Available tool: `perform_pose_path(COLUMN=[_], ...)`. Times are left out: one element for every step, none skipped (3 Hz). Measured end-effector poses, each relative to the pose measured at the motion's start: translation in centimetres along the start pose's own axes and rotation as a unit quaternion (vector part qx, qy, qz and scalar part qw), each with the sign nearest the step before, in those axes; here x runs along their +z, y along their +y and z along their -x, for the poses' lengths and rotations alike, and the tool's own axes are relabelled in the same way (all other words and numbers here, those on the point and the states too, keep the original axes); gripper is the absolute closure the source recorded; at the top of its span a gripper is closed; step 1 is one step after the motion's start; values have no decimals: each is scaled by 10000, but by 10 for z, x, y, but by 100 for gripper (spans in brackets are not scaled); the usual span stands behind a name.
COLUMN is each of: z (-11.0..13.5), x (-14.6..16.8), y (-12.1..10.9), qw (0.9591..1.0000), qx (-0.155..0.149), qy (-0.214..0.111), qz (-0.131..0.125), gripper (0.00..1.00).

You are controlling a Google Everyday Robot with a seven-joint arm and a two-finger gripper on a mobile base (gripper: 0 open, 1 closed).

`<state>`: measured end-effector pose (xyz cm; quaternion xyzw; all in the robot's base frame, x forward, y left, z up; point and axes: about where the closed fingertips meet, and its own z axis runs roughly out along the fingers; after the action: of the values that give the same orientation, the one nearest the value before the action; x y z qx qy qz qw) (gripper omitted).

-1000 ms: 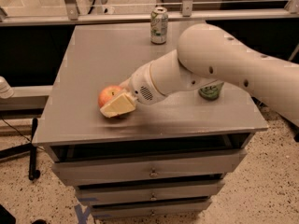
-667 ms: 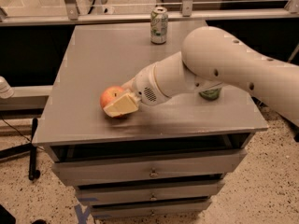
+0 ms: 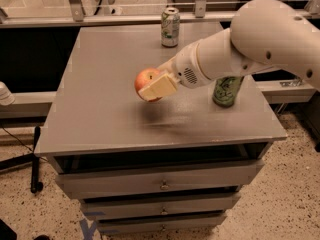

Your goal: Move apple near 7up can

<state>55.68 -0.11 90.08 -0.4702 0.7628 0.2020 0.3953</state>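
Observation:
The round red-orange apple (image 3: 145,81) is held in my gripper (image 3: 152,87), lifted a little above the grey cabinet top (image 3: 105,99), near its middle. The cream-coloured fingers (image 3: 159,86) are closed around the apple's front and right side, hiding part of it. The 7up can (image 3: 170,27), pale silver with green markings, stands upright at the back edge of the top, well behind and slightly right of the apple. My white arm (image 3: 260,39) comes in from the right.
A mostly green can (image 3: 227,90) stands upright at the right side of the top, partly hidden behind my arm. The cabinet has drawers (image 3: 162,184) below its front edge. A rail (image 3: 125,19) runs behind the top.
My gripper has lifted the apple off the front left of the top and carried it right and back toward the middle.

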Motion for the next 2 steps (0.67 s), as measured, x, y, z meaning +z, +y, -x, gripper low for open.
perform_pose_path(z=[0, 9], x=[0, -3], y=[0, -27], qw=[10000, 9993], qx=[-1, -217], qy=[0, -40], qz=[0, -292], gripper=[100, 100])
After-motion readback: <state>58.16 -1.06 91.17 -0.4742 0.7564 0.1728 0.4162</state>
